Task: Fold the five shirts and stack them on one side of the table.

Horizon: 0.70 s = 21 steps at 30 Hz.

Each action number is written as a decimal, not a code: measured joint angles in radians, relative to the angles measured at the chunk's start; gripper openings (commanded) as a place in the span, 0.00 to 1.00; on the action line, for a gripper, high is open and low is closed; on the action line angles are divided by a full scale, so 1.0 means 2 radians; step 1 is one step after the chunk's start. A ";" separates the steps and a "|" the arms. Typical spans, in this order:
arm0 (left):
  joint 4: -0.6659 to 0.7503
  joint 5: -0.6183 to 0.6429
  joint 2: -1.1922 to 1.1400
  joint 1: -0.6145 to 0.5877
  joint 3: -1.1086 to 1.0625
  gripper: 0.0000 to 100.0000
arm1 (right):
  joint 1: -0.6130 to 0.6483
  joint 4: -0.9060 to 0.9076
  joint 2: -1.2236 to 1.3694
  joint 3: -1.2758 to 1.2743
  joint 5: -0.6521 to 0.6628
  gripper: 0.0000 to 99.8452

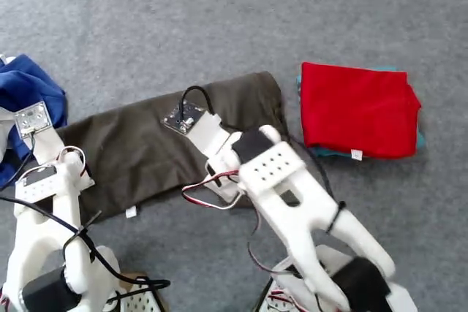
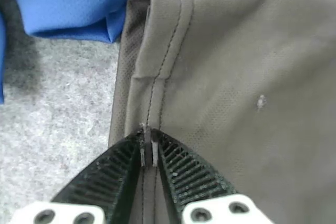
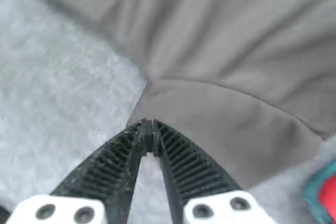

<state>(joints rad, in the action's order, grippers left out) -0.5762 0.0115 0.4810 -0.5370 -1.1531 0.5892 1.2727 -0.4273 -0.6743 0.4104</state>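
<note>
An olive-brown shirt (image 1: 139, 151) lies in a long band across the middle of the table. My left gripper (image 2: 148, 150) is shut on a stitched hem of the olive-brown shirt (image 2: 236, 77), at its end next to a crumpled blue shirt (image 2: 79, 3). My right gripper (image 3: 152, 132) is shut on nothing, above the edge of the same shirt (image 3: 236, 40). In the high view the left arm (image 1: 44, 180) stands by the blue shirt (image 1: 25, 89) and the right arm (image 1: 270, 169) reaches over the band's middle. A folded red shirt (image 1: 357, 107) rests on a teal one (image 1: 420, 137) at the right.
Grey felt table (image 1: 219, 27) stretches bare behind the shirts. Both arm bases and their cables (image 1: 219, 199) crowd the near edge. The red and teal stack's corner (image 3: 325, 195) lies close to the right gripper.
</note>
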 measured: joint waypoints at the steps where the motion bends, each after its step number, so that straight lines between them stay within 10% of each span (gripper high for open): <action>1: -0.012 0.000 0.000 0.000 0.008 0.03 | -0.001 0.018 -0.017 0.005 0.011 0.02; 10: -0.153 0.000 -0.003 0.000 0.183 0.03 | -0.086 0.009 -0.106 0.009 0.067 0.02; 21: -0.133 0.000 -0.133 0.004 0.303 0.03 | -0.149 -0.175 0.030 0.064 0.067 0.01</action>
<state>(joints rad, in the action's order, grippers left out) -0.8431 0.0115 0.2140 -0.5294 -0.5470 0.2915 0.9229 -0.3675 -0.5470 0.5439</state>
